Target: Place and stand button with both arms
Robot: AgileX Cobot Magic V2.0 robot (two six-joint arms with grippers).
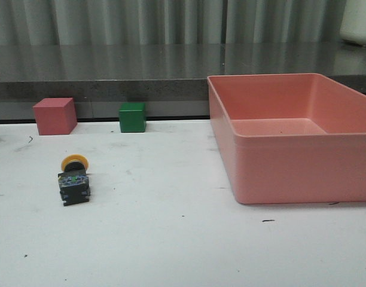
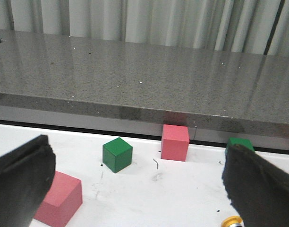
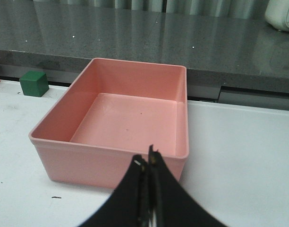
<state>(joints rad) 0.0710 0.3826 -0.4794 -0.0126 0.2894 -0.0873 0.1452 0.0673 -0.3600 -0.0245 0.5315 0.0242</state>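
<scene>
step: pre-grasp, nothing held | button (image 1: 74, 179) lying on its side, lower left of front frame, on white table (image 1: 171, 239) | left gripper (image 2: 135, 189) spread wide | right gripper (image 3: 148, 163) pinched together, empty, facing pink bin (image 3: 135, 118) | next: left descends onto button.

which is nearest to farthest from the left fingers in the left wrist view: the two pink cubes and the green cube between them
1. Near pink cube: close beside one of the left fingers.
2. Middle green cube: farther out, on the open tabletop.
3. Far pink cube: farthest back, beyond the green one.
</scene>
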